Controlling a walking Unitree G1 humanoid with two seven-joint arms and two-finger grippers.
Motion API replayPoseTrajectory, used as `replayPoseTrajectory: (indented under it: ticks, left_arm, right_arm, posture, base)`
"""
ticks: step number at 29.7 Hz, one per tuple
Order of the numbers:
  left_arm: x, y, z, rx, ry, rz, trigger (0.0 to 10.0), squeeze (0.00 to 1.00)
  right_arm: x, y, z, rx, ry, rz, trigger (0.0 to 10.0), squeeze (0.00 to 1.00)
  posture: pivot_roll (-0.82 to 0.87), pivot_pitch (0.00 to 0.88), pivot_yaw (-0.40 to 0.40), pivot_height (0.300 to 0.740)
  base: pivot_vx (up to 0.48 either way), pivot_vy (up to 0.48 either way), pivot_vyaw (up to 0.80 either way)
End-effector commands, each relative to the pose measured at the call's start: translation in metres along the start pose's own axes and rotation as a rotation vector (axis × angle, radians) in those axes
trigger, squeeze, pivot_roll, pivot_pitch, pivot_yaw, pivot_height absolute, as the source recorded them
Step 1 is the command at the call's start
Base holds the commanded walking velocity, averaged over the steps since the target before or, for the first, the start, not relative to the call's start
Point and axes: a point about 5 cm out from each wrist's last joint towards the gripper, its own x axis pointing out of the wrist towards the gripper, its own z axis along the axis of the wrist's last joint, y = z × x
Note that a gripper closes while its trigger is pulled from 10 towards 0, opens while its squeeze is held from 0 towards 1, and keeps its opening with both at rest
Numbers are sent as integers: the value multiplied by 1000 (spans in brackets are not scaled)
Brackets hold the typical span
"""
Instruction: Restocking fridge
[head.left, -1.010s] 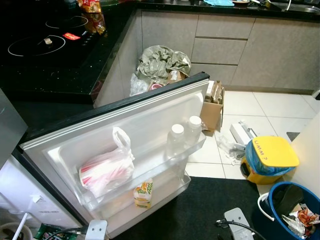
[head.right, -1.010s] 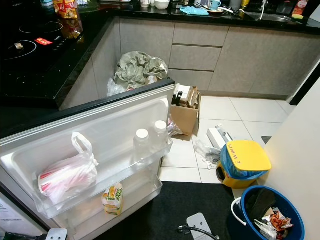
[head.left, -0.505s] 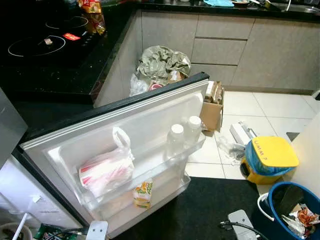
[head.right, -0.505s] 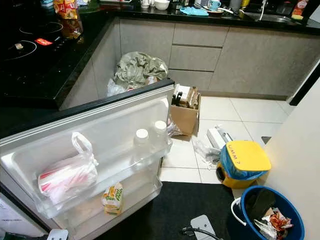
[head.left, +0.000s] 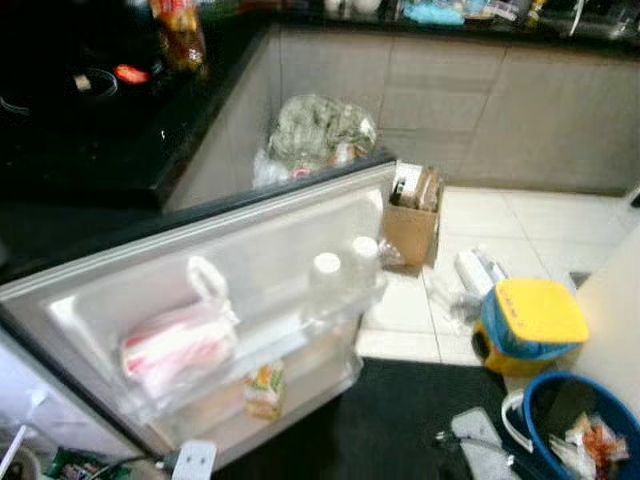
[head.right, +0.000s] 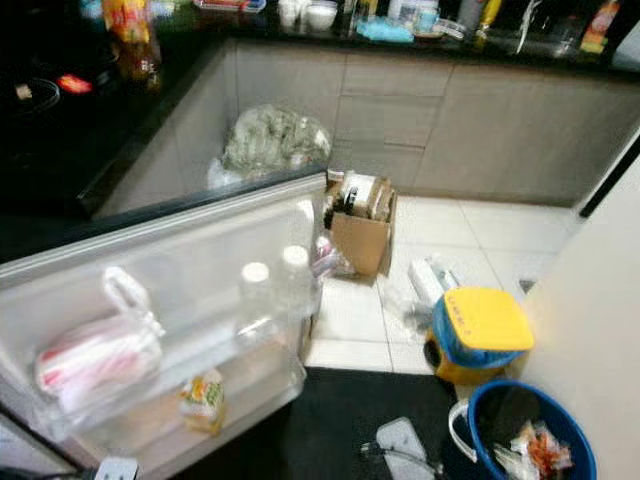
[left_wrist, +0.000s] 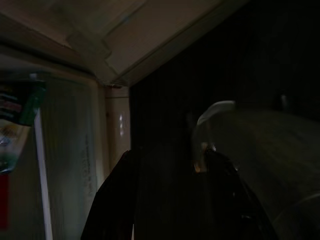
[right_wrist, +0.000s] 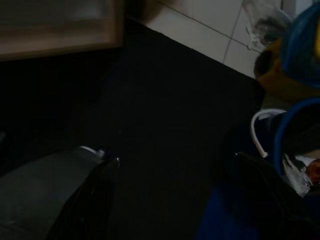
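Fridge door (head.left: 250, 250) stands swung wide open before the robot, its inner shelves facing up toward the head camera, which suits loading from above. On the upper door shelf a plastic bag (head.left: 175, 345) with red-striped contents slumps at the robot's left, and 2 white-capped bottles (head.left: 340, 280) stand upright side by side at the right end, held by the shelf rail. A small yellow-green carton (head.left: 263, 388) sits alone on the lower shelf, leaving room beside it for more stock.

The head views are blurred, so the robot is probably walking or turning rather than placing anything. Both arms hang low. The left gripper (left_wrist: 170, 200) has its 2 dark fingers spread apart with nothing between them, near the fridge's lower edge. The right gripper (right_wrist: 175, 200) hangs over the black mat (right_wrist: 165, 100), fingers also parted and empty.

Nearby on the tiled floor sit a cardboard box (head.left: 412, 215), a yellow-lidded bin (head.left: 530, 325) and a blue bucket (head.left: 575, 425).
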Motion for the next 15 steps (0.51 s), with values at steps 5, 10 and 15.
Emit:
replayPoseTrajectory:
  ticks: [5,10,15]
  left_arm:
    - [0,0,-2,8,10,-2,10000,0]
    - [0,0,-2,11,10,-3,10000,0]
    - [0,0,-1,14,10,-5,10000,0]
  right_arm:
    - [1,4,1,8,-4,9,10000,0]
    - [1,5,1,9,-4,9,10000,0]
    - [1,5,1,9,-2,10,10000,0]
  posture:
    - [-25,0,-65,740]
    - [-26,0,-63,740]
    - [-26,0,-63,740]
  base:
    - [0,-293,0]
    - [0,-265,0]
    - [0,-264,0]
